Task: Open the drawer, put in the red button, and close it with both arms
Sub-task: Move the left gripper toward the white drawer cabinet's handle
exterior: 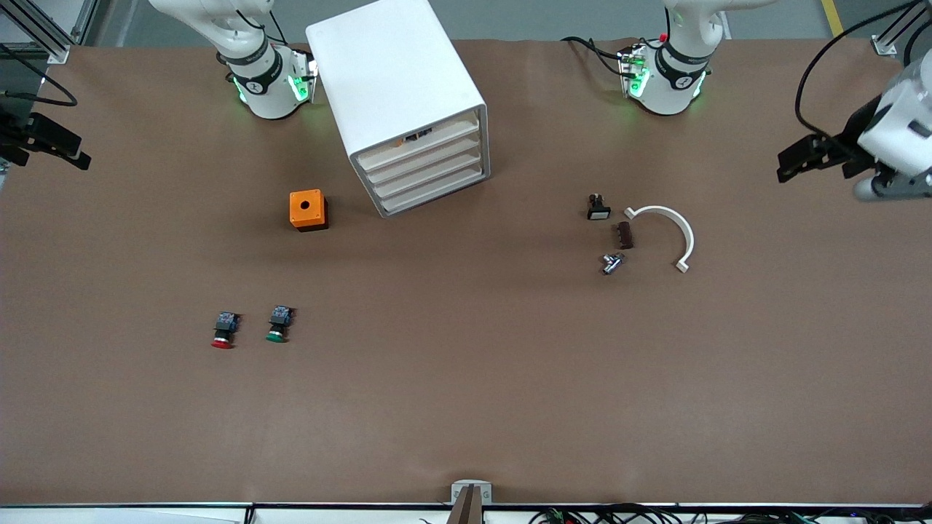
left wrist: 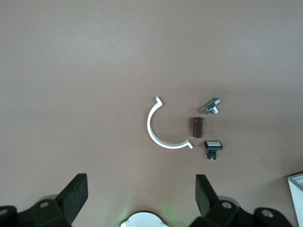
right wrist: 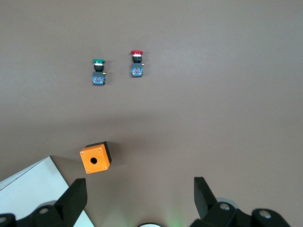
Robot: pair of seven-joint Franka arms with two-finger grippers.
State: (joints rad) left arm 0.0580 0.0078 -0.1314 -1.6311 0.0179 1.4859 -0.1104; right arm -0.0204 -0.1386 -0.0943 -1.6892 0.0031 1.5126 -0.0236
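The red button (exterior: 223, 330) (right wrist: 137, 63) lies on its side on the brown table toward the right arm's end, beside a green-capped one (exterior: 278, 324). The white cabinet (exterior: 408, 102) stands between the two arm bases, and all of its drawers (exterior: 426, 164) are shut. My right gripper (exterior: 62, 149) (right wrist: 139, 187) hangs open and empty, high over the table edge at the right arm's end. My left gripper (exterior: 797, 160) (left wrist: 141, 184) is likewise open and empty, high over the table at the left arm's end. Neither touches anything.
An orange box with a hole (exterior: 308, 210) sits beside the cabinet, farther from the front camera than the buttons. Toward the left arm's end lie a white arc (exterior: 666, 233), a black switch (exterior: 598, 207), a brown piece (exterior: 625, 235) and a metal part (exterior: 611, 263).
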